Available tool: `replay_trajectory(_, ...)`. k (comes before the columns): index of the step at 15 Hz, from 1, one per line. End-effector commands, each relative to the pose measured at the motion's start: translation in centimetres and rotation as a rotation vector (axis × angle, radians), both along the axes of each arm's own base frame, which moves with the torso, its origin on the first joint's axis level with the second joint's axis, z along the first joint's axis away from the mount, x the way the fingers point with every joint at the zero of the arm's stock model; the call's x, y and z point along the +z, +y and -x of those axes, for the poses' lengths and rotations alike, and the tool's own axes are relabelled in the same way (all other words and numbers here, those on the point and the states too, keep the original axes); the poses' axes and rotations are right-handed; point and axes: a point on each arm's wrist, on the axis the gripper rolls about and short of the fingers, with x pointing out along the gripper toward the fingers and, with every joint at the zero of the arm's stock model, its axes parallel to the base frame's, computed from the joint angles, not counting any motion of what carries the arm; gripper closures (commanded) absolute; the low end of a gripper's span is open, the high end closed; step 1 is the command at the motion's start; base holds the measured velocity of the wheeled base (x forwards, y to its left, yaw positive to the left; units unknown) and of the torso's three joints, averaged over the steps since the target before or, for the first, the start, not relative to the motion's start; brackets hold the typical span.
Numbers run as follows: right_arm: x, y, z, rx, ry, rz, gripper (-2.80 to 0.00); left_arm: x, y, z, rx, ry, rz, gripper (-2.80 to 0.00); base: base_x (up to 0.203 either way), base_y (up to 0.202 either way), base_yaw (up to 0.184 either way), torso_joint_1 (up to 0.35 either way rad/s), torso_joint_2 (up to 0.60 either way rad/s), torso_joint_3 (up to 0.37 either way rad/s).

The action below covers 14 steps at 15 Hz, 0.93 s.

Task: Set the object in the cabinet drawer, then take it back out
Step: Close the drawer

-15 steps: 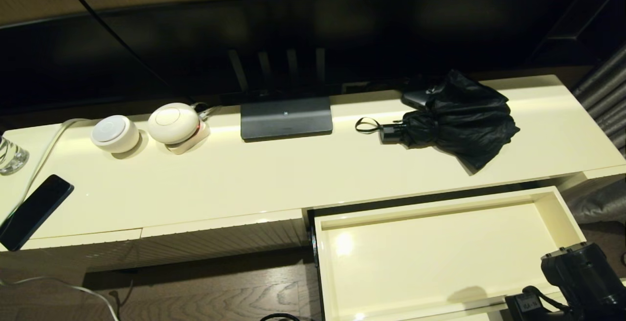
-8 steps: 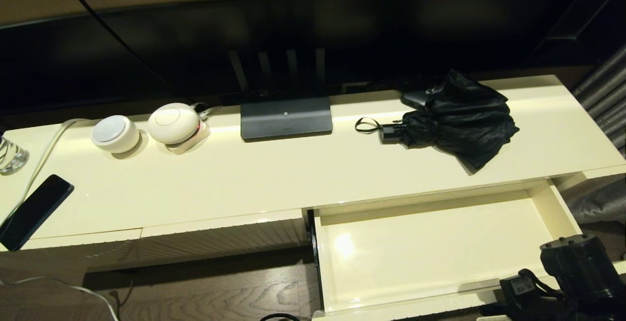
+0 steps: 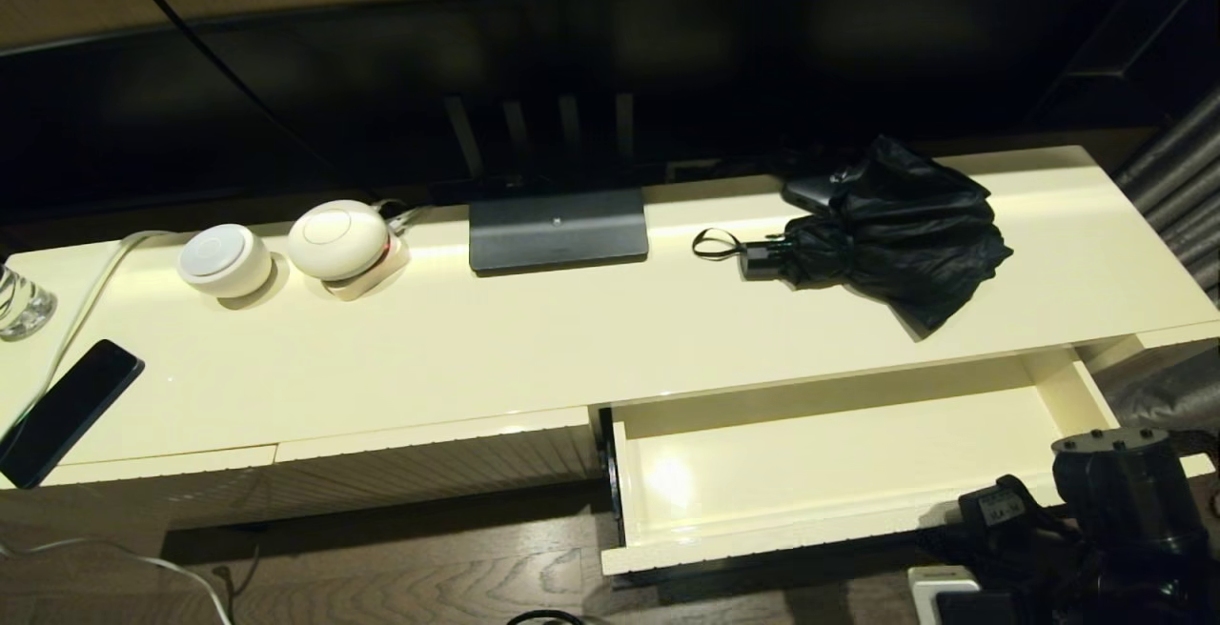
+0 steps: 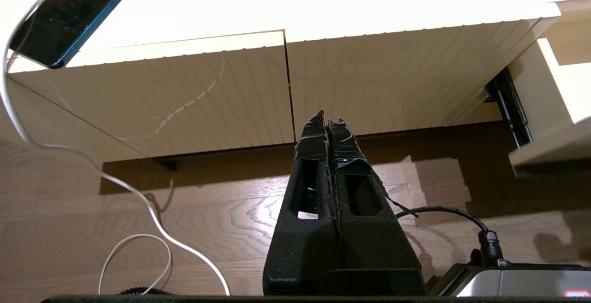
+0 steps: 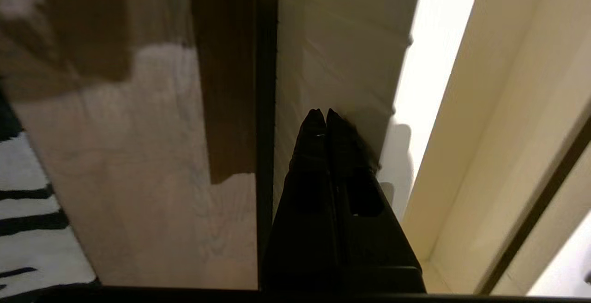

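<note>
The black folding umbrella (image 3: 891, 234) lies on the cabinet top at the right, handle and wrist loop pointing left, nothing touching it. Below it the cream cabinet drawer (image 3: 762, 547) stands partly open, and what shows of its inside holds nothing. My right arm (image 3: 1125, 496) is at the drawer's front right corner. In the right wrist view the right gripper (image 5: 322, 113) is shut, its tips against the drawer's ribbed front (image 5: 332, 53). My left gripper (image 4: 327, 119) is shut and holds nothing, low over the floor before the ribbed front panel (image 4: 383, 76).
On the cabinet top stand a dark phone (image 3: 67, 411) at the far left, two round white devices (image 3: 226, 260) (image 3: 338, 239), a flat dark box (image 3: 558, 230) and a glass (image 3: 19, 301). A small black box (image 3: 810, 191) lies behind the umbrella. White cables (image 4: 138, 201) trail on the wooden floor.
The drawer has slid inward under the cabinet top, and my right arm has moved forward with its front. The umbrella has not moved.
</note>
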Motion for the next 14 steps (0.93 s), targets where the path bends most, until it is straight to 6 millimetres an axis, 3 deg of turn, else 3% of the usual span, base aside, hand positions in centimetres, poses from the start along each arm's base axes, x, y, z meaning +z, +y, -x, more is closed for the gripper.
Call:
replay_trajectory(1,0.0,0.2,-0.4,0.008,-0.021,0.002,0.0,-0.1,0.0,0.0,0.001,0.004,0.0,0.0,0.0,0.0,0.0,0.0,0.0,0.0)
replay_trajectory(14,-0.1,0.4,-4.4,-0.028,-0.268,-0.04,0.0,-0.1,0.0,0.0,0.001,0.004,0.0,0.0,0.0,0.0,0.0,0.0,0.0,0.0)
